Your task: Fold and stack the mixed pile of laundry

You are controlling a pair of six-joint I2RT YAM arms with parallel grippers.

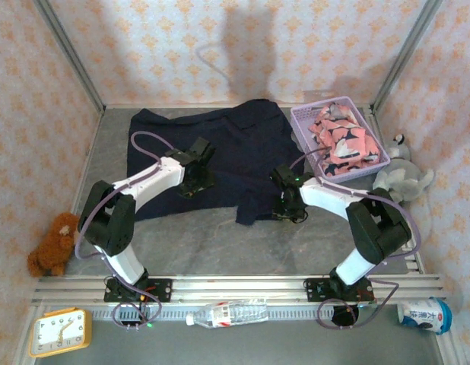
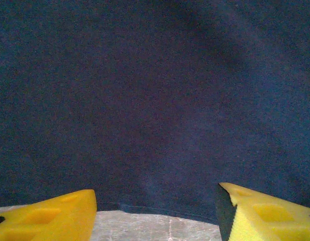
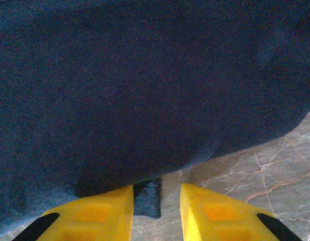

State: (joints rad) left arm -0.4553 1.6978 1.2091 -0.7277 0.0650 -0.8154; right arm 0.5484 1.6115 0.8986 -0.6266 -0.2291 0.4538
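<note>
The left claw (image 2: 156,196) gapes wide and empty over the near hem of the large plain dark navy cloth (image 1: 220,144) spread ahead on the grey bench (image 1: 204,243). The right claw (image 3: 156,188) is narrowed astride that hem, and I cannot tell if it grips. This looks like flattening before the first fold: the right claw must pull the crumpled near right part out flat, while the salmon-pink shark-print cloth (image 1: 341,141) waits in the lavender plastic basket (image 1: 302,137) beyond the right claw.
</note>
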